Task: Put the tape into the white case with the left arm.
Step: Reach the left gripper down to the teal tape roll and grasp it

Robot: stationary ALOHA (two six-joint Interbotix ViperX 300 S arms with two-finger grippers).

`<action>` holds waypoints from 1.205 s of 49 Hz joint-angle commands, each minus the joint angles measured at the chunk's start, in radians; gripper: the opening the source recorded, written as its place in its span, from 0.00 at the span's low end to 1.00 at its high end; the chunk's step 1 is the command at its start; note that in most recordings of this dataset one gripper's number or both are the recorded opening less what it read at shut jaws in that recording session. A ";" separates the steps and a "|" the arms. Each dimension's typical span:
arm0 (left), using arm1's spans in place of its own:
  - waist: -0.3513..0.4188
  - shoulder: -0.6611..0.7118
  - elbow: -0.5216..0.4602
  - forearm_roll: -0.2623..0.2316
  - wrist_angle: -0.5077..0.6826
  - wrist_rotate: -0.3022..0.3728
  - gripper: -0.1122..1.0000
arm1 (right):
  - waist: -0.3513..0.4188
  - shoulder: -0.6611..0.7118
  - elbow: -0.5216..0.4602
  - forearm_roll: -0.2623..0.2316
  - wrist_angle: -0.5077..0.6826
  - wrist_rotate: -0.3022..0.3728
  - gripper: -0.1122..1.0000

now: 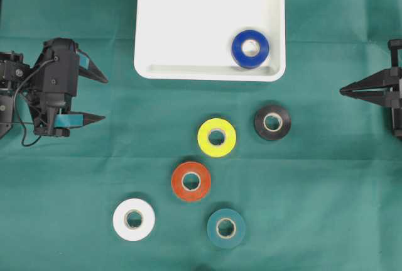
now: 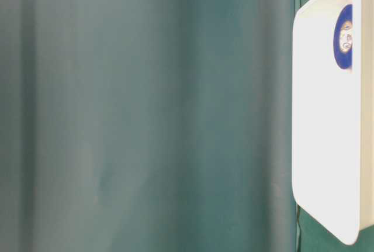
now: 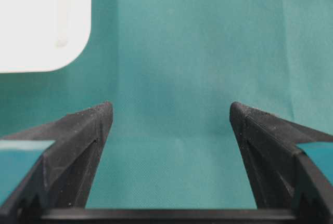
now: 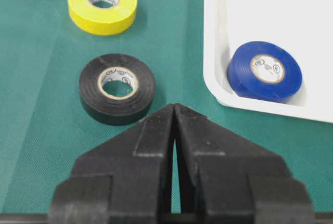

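The white case [image 1: 188, 19] lies at the back centre, with a blue tape roll [image 1: 250, 48] flat in its near right corner. Loose on the green cloth are yellow [image 1: 217, 137], black [image 1: 272, 122], orange [image 1: 191, 181], white [image 1: 134, 219] and teal [image 1: 226, 227] tape rolls. My left gripper [image 1: 105, 99], with teal bands, hovers at the left edge, well left of the case and the rolls. In the left wrist view it [image 3: 170, 110] is wide open with only cloth between its fingers. My right gripper [image 1: 342, 90] sits at the right edge, shut and empty [image 4: 174, 105].
The left wrist view catches a corner of the case [image 3: 41, 21]. Just ahead of the right gripper lie the black roll [image 4: 117, 88] and the case wall [image 4: 213, 37]. Green cloth [image 1: 75, 176] covers the table.
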 commanded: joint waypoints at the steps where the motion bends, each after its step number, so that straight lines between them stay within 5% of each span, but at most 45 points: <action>1: -0.028 0.008 -0.021 0.000 -0.009 0.002 0.93 | 0.000 0.006 -0.011 -0.002 -0.008 0.000 0.02; 14: -0.133 0.014 -0.023 0.000 -0.009 0.000 0.93 | 0.000 0.006 -0.009 -0.002 -0.008 0.000 0.02; 35: -0.158 0.066 -0.054 0.000 -0.084 0.000 0.92 | 0.000 0.006 -0.006 -0.002 -0.008 0.000 0.02; 59: -0.232 0.448 -0.393 0.000 -0.084 -0.005 0.92 | 0.000 0.006 -0.006 -0.002 -0.008 0.000 0.02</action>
